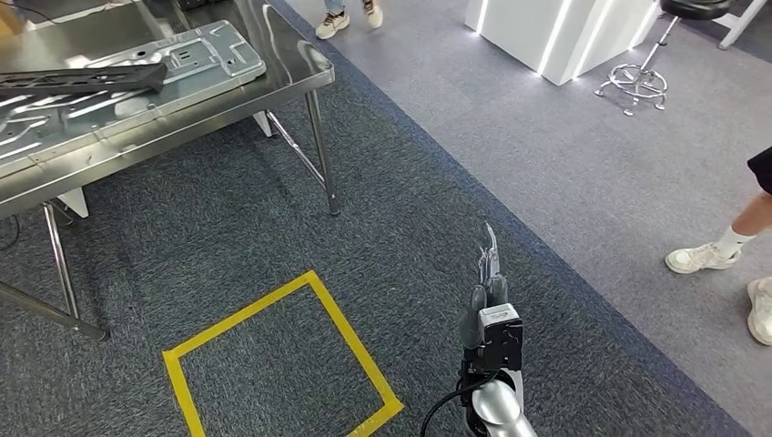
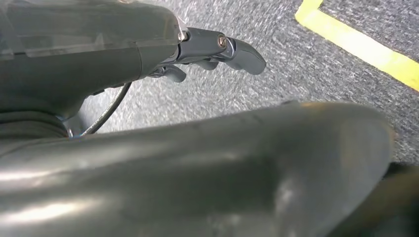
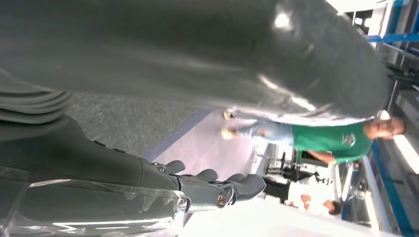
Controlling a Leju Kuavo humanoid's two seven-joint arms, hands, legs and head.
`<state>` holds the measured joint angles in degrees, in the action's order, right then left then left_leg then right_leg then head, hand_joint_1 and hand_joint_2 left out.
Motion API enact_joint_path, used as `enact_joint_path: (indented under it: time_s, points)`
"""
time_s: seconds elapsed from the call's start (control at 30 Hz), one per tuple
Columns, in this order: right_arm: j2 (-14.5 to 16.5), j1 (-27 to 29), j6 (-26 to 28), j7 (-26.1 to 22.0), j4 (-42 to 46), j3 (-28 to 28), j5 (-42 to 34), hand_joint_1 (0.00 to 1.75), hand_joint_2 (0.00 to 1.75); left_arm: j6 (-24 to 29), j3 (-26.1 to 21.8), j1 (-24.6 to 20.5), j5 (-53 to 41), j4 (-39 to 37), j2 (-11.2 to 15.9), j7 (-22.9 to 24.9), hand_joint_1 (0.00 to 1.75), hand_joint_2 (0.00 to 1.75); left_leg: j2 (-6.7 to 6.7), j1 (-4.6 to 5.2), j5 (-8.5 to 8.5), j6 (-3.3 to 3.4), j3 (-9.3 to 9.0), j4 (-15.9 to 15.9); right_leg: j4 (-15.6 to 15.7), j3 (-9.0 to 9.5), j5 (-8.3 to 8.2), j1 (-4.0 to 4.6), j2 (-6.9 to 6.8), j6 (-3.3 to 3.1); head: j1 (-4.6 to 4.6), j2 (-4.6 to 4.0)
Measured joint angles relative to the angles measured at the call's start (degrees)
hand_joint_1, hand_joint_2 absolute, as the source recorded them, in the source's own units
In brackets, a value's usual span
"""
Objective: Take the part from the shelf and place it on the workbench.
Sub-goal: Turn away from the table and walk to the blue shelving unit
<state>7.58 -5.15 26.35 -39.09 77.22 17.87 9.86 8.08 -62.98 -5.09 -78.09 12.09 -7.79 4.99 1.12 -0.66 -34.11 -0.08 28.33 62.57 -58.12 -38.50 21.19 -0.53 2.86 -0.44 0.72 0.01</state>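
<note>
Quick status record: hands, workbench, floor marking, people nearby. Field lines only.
right hand: raised over the carpet, fingers extended, holds nothing
left hand: hangs near the carpet, fingers apart, holds nothing
workbench: steel, ahead on the left
on workbench: grey sheet-metal panel, dark long part lying across it
floor: yellow tape square on grey carpet, just left of the right arm
people: one's leg and shoes at right, another's shoes at the top
shelf: cannot tell

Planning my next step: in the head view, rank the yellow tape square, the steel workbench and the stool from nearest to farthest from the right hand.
1. Yellow tape square, on the carpet left of the right hand.
2. Steel workbench, farther up-left.
3. Stool, far ahead, rightward; nearly level with the workbench.
</note>
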Motion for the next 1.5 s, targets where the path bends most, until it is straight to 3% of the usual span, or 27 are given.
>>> enact_joint_path:
  time_s: [0.07,0.1,0.17,0.2,0.27,0.33,0.37,0.4,0.43,0.53,0.6,0.67,0.73,0.83,0.87,0.9,0.93,0.97,1.0,1.07,1.13,1.2,1.27,1.33,1.4,1.43,1.5]
  points:
    - [0.0,-0.1,0.0,0.0,0.0,0.0,-0.1,0.0,0.0,0.1,0.0,-0.1,0.1,0.0,0.0,0.0,0.0,0.0,1.79,0.13,1.65,0.33,-2.86,-5.5,-0.1,-0.66,-0.99,0.01,0.91,0.76,-0.04,0.01]
    - [0.0,-0.1,0.0,0.0,0.0,0.0,-0.1,0.0,0.0,0.1,0.0,-0.1,0.1,0.0,0.0,0.0,0.0,0.0,2.13,0.36,1.82,0.6,-2.99,-6.1,0.0,-0.78,-1.46,0.04,1.24,1.16,-0.09,0.01]
    - [0.0,-0.1,0.0,0.0,0.0,-0.1,-0.1,0.0,0.0,0.2,0.0,-0.1,0.1,0.0,0.0,-0.1,0.0,0.0,1.08,0.6,2.71,1.42,-2.59,-6.0,0.4,-0.93,-2.25,-0.08,1.76,1.92,-0.12,0.0]
    - [-0.1,-0.1,0.0,0.0,-0.1,-0.1,-0.1,0.0,0.0,0.2,0.0,-0.2,0.0,0.0,0.0,-0.2,0.0,0.0,0.47,0.61,3.23,1.88,-2.31,-6.1,0.1,-1.23,-1.94,-0.16,1.33,2.16,-0.14,-0.01]
    - [-0.1,-0.2,0.0,0.0,-0.1,-0.2,-0.2,0.0,0.0,0.2,0.0,-0.1,0.0,0.0,0.0,-0.3,0.0,0.0,-0.89,0.49,4.34,2.65,-1.36,-6.3,-4.0,-2.98,1.51,-0.3,-0.57,2.48,-0.26,-0.01]
    - [-0.2,-0.3,0.0,0.0,-0.2,-0.2,-0.3,0.0,0.0,0.2,0.0,0.0,-0.1,0.0,0.0,-0.3,0.0,0.0,-2.27,0.66,5.13,2.92,-0.3,-6.2,-11.8,-5.6,6.82,-0.31,-2.06,2.88,-0.37,-0.01]
    - [-0.2,-0.3,0.0,0.0,-0.3,-0.2,-0.3,0.0,0.0,0.3,0.0,0.1,-0.1,0.0,0.0,-0.3,0.0,0.0,-3.01,0.72,5.46,2.89,0.22,-6.1,-15.1,-6.35,8.57,-0.34,-2.26,3.08,-0.37,-0.01]
    - [-0.2,-0.3,0.0,0.0,-0.4,-0.2,-0.3,0.0,0.0,0.3,0.0,0.1,-0.2,0.0,0.0,-0.3,0.0,0.0,-3.73,0.75,5.74,2.85,0.68,-6.0,-16.4,-6.06,9.21,-0.35,-2.39,3.18,-0.37,-0.01]
    - [-0.3,-0.3,0.0,0.0,-0.5,-0.2,-0.3,0.0,0.0,0.3,0.0,0.1,-0.2,0.0,0.0,-0.3,0.0,0.0,-4.4,0.77,5.95,2.78,1.07,-5.9,-15.5,-4.59,8.9,-0.35,-2.58,3.19,-0.37,-0.01]
    - [-0.3,-0.6,0.1,0.0,-0.6,-0.2,-0.3,0.0,0.0,0.4,0.1,0.1,-0.3,0.0,0.0,-0.3,0.0,0.0,-6.01,0.95,6.13,2.42,1.52,-5.6,-4.2,3.94,5.93,0.06,-5.19,2.43,-0.36,-0.01]
    - [-0.4,-0.9,0.2,-0.1,-0.6,-0.2,-0.3,0.0,0.0,0.4,0.1,0.0,-0.4,0.0,0.0,-0.4,0.0,0.0,-6.89,1.19,6.11,1.93,1.6,-5.3,0.0,6.38,5.52,0.57,-6.53,1.56,-0.33,-0.01]
    - [-0.5,-0.9,0.4,-0.1,-0.5,-0.3,-0.4,0.0,0.0,0.4,0.2,-0.2,-0.6,0.0,0.0,-0.4,0.0,0.0,-7.75,1.27,6.11,1.32,1.65,-5.2,0.3,6.15,5.34,0.69,-5.73,0.81,-0.32,-0.01]
    - [-0.5,-1.0,0.4,-0.2,-0.5,-0.4,-0.4,0.0,0.0,0.4,0.3,-0.3,-0.7,0.0,0.0,-0.4,0.0,0.0,-6.27,1.07,4.76,0.66,2.21,-3.8,0.7,5.91,4.84,0.42,-4.75,0.01,-0.3,-0.01]
    - [-0.4,-1.1,0.4,-0.1,-0.5,-0.5,-0.5,0.0,0.0,0.4,0.4,0.0,-0.7,0.0,0.0,-0.4,0.0,0.0,-2.26,0.63,-0.94,0.04,6.29,5.9,0.8,5.24,4.2,0.29,-3.17,-0.88,-0.25,-0.01]
    - [-0.4,-1.1,0.5,-0.1,-0.5,-0.5,-0.5,0.0,0.0,0.4,0.4,0.1,-0.7,0.0,0.0,-0.4,0.0,0.0,-1.84,0.54,-2.26,-0.07,7.78,9.4,0.7,4.98,4.05,0.33,-2.53,-0.97,-0.26,-0.01]
    - [-0.4,-1.1,0.5,0.0,-0.6,-0.5,-0.5,0.0,0.0,0.3,0.4,0.2,-0.7,0.0,0.0,-0.4,0.0,0.0,-1.66,0.48,-2.47,-0.13,8.52,11.1,0.6,4.75,3.91,0.35,-1.82,-0.94,-0.26,-0.01]
    - [-0.4,-1.1,0.5,0.1,-0.7,-0.5,-0.6,0.0,0.0,0.3,0.4,0.2,-0.6,0.0,0.0,-0.4,0.0,0.0,-1.59,0.42,-1.54,-0.14,8.23,10.7,0.5,4.58,3.8,0.34,-1.11,-0.87,-0.26,-0.01]
    - [-0.4,-1.2,0.4,0.2,-0.8,-0.6,-0.8,0.0,0.0,0.3,0.4,0.2,-0.6,0.0,0.0,-0.4,0.0,0.0,-1.36,0.34,0.34,-0.09,6.88,8.0,0.3,4.47,3.73,0.33,-0.43,-0.78,-0.26,-0.01]
    - [-0.4,-1.3,0.4,0.3,-1.0,-0.7,-1.0,0.0,0.0,0.3,0.4,0.2,-0.5,0.0,0.0,-0.4,0.0,0.0,-0.63,0.22,2.46,0.02,4.93,4.0,0.1,4.38,3.68,0.31,0.2,-0.68,-0.26,-0.01]
    - [-0.4,-1.8,0.4,0.8,-1.7,-1.2,-1.4,0.0,0.0,0.3,0.4,0.1,-0.5,0.0,0.0,-0.5,0.0,0.0,1.34,0.09,4.86,0.25,1.96,-2.6,-0.4,3.95,3.55,0.38,1.32,-0.21,-0.28,0.0]
    - [-0.4,-2.3,0.2,1.1,-2.7,-1.8,-1.9,0.0,0.0,0.3,0.4,0.2,-0.5,0.0,0.0,-0.6,0.0,0.0,2.05,0.26,5.0,0.49,1.45,-4.2,-0.6,3.4,3.21,0.28,2.24,0.54,-0.32,0.0]
    - [-0.5,-2.4,-0.2,1.2,-3.8,-2.7,-2.3,0.0,0.0,0.2,0.4,0.2,-0.5,0.0,0.0,-0.7,0.0,0.0,1.13,0.24,5.52,1.07,1.46,-4.6,-0.7,3.02,2.92,0.07,2.91,1.25,-0.32,-0.01]
    - [-0.5,-2.7,-0.2,1.2,-5.9,-4.2,-2.5,0.0,0.0,0.1,0.4,0.1,-0.4,0.0,0.0,-0.8,0.0,0.0,0.01,0.06,6.28,1.8,1.38,-5.3,-2.4,2.09,4.09,0.19,1.08,1.76,-0.45,-0.01]
    - [-0.6,-3.6,0.2,0.9,-10.1,-6.6,-2.7,0.0,0.0,0.1,0.4,0.0,-0.3,0.0,0.0,-0.9,0.0,0.0,-1.15,0.14,6.71,2.23,1.59,-5.7,-7.9,-0.42,7.62,0.11,-1.59,2.12,-0.59,-0.01]
    - [-0.6,-4.0,0.8,0.1,-14.8,-9.2,-3.0,0.0,0.0,0.1,0.4,0.3,-0.2,0.0,0.0,-1.0,0.0,0.0,-2.37,0.24,6.78,2.33,1.92,-5.6,-13.6,-2.83,10.21,-0.26,-2.29,2.47,-0.61,-0.01]
    - [-0.6,-3.9,1.1,-0.2,-16.7,-10.5,-3.2,0.0,0.0,0.1,0.3,0.4,-0.1,0.0,0.0,-0.9,0.0,0.0,-2.97,0.25,6.77,2.31,2.01,-5.5,-14.0,-2.8,9.94,-0.38,-2.44,2.57,-0.62,-0.01]
    - [-0.8,-4.1,1.7,-0.5,-19.9,-12.7,-3.5,0.0,0.0,0.2,0.3,0.5,0.0,0.0,0.0,-0.8,0.0,0.0,-4.2,0.27,6.63,2.1,2.02,-5.4,-9.0,0.33,6.91,-0.44,-3.48,2.57,-0.64,-0.01]
